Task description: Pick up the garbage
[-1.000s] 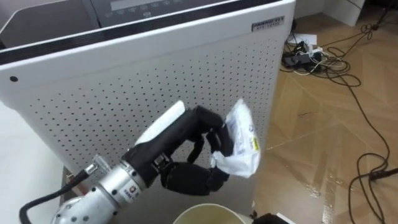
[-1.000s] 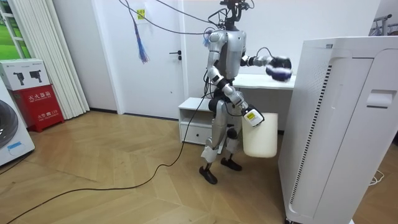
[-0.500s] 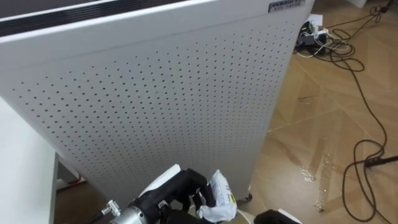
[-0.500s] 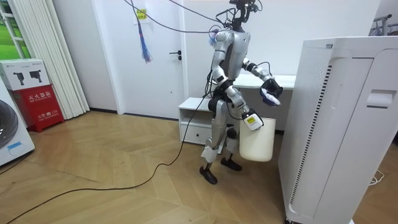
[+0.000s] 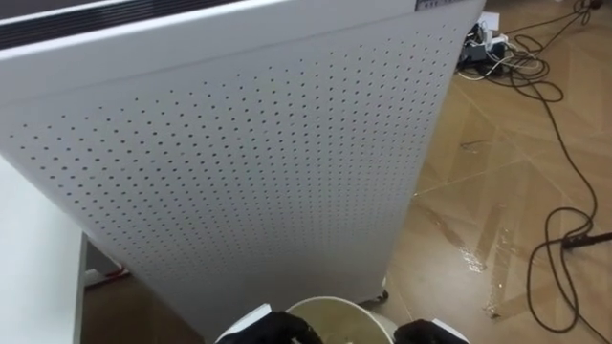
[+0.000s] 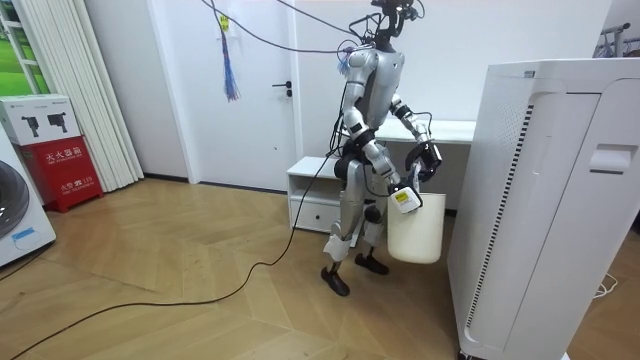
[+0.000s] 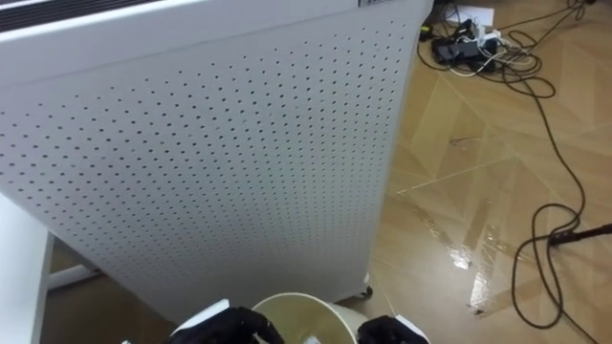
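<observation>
White perforated appliance panel [image 5: 239, 162], cream bin [image 5: 337, 303] at bottom edge, cables [image 5: 499, 59] on wooden floor [image 5: 459, 225]

Silver-grey torso and limbs, dark joints; black left hand [image 6: 425, 160] and right hand [image 6: 400, 194], its white tag seemingly yellow-marked.

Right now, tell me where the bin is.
The bin is at bottom centre of the left eye view, before the perforated white appliance; in the room view it hangs at the robot's thighs.

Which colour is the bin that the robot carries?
Cream, close to off-white; the bin shows best in the room view.
</observation>
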Controlling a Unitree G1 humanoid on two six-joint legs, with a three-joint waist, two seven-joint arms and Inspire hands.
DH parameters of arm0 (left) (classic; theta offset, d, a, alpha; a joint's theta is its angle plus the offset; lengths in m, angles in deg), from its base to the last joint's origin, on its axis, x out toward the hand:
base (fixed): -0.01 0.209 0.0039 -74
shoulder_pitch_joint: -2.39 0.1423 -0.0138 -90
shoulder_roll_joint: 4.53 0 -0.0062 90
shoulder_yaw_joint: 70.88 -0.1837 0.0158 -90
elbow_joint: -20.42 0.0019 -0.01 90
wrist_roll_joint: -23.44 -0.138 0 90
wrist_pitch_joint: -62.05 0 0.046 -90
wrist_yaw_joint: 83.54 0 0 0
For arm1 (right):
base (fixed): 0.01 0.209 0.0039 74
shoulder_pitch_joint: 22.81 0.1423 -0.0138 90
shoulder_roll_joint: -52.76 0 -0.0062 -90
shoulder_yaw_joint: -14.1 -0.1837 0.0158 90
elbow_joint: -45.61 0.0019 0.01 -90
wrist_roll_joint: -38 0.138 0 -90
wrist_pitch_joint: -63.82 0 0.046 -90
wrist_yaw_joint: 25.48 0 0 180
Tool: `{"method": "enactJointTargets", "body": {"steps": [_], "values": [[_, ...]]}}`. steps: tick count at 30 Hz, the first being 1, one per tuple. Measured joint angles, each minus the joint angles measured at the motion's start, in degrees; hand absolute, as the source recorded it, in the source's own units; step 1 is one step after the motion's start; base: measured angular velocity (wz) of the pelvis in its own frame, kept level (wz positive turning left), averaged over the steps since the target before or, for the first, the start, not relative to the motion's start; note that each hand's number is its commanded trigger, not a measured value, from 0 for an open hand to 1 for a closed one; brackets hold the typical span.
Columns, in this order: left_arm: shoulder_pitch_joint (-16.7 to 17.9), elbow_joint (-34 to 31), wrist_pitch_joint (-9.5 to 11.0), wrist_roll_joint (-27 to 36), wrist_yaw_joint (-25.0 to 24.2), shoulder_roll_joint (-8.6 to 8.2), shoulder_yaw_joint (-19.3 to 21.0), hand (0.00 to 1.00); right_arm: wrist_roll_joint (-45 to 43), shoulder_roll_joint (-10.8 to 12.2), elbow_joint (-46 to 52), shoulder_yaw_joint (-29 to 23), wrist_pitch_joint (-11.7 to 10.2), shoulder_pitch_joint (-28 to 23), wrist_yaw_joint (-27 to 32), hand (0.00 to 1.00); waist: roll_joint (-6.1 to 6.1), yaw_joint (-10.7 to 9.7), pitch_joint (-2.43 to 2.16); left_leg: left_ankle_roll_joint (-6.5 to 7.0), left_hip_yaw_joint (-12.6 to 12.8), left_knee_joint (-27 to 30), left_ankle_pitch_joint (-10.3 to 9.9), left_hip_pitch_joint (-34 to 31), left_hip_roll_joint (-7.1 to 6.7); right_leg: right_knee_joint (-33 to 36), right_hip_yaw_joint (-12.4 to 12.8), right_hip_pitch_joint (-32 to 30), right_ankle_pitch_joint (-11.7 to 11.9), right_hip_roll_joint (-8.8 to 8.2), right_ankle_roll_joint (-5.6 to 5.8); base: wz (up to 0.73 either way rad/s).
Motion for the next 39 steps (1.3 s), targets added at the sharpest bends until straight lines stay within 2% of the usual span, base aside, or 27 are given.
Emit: {"method": "enactJointTargets", "body": {"steps": [13,25,28,34,39], "values": [[-0.1,0.0,0.0,0.1,-1.0,-0.19,0.1,0.00,1.6,-0.1,0.0,0.0,-0.4,-0.1,0.0,1.00,-0.28,0.1,0.14,0.01,0.4,-0.4,0.0,0.0,-0.07,0.1,1.0,-0.6,0.0,-0.06,-0.01,-0.01],[0.2,0.6,0.0,0.1,-1.1,-0.29,0.0,0.00,1.7,-0.1,0.0,0.0,-0.7,-0.2,0.0,1.00,-1.07,-0.2,0.04,0.01,1.0,-0.4,0.0,0.6,-0.11,0.1,1.6,-0.2,0.0,0.00,-0.02,-0.02],[0.8,2.3,0.0,0.1,-1.1,-0.33,0.0,0.00,1.7,-0.1,0.6,0.0,-0.8,-1.2,0.0,1.00,-1.27,-0.5,0.04,0.01,1.0,-0.5,0.0,1.4,-0.12,0.0,1.5,0.8,0.0,0.04,-0.02,0.00],[4.2,4.5,-0.5,0.2,-0.8,-0.49,0.3,0.00,1.6,-0.1,0.8,-0.1,-0.9,-5.0,0.0,1.00,-1.38,-1.1,-0.03,-0.03,0.7,-0.5,0.0,3.0,-0.10,-0.1,1.4,2.4,0.0,0.10,-0.02,0.00],[6.1,11.7,-0.3,1.9,-0.1,-0.72,1.2,0.00,-0.6,0.1,-1.5,-0.2,-1.5,-9.4,-0.1,1.00,-2.23,-1.6,-0.85,-0.06,1.0,-0.6,0.0,4.8,-0.11,-0.2,1.5,3.7,0.0,0.19,-0.02,-0.02]]}}
